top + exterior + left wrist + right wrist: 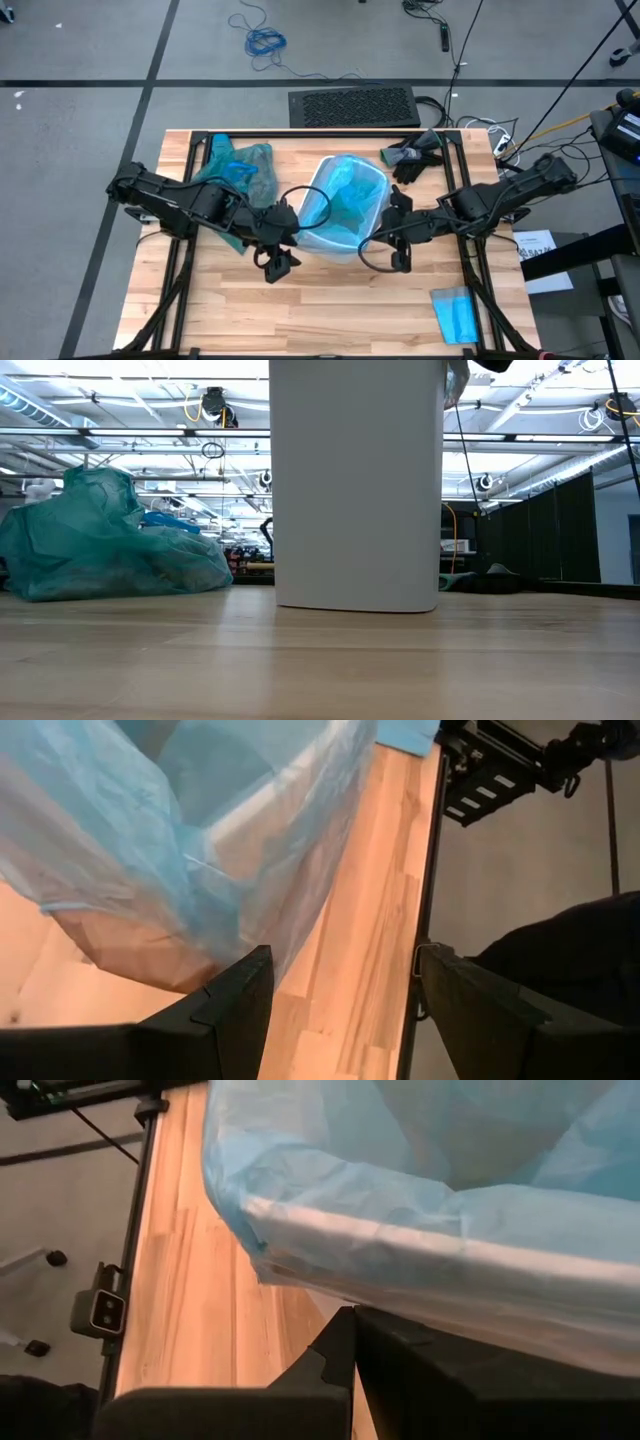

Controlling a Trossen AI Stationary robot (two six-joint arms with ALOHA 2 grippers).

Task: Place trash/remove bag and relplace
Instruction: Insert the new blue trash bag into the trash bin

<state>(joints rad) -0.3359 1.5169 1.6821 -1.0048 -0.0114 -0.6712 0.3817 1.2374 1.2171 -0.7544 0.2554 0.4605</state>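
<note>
**Operator:** High view first, from the left. I see the teal-green bag (238,168) bunched on the wood table (330,310) at the back left, crinkly and translucent, darker than the other plastic. In the low view it sits as a slumped, lumpy heap (100,540) near the table's far left edge.

**Second:** And your left arm?

**Operator:** My left gripper (276,262) is just beside the bin's left side, near its front corner. Its fingers (225,1010) stand wide apart with nothing between them; the liner's skirt hangs just ahead of them.

**Second:** The bin itself?

**Operator:** White bin (340,205), smooth straight walls, standing upright mid-table. A paler sky-blue liner (350,190) is draped over its rim, thin and wrinkled, loose at the edge.

**Second:** Right side?

**Operator:** My right gripper (398,255) is close to the bin's right front corner, fingers pressed together. From its wrist view I cannot tell whether any plastic is pinched.

**Second:** Room to move?

**Operator:** Bare planks along the front. A dark glove-like bundle (410,155) lies at the back right, and a flat folded blue sheet (455,315) near the front right edge.
</note>
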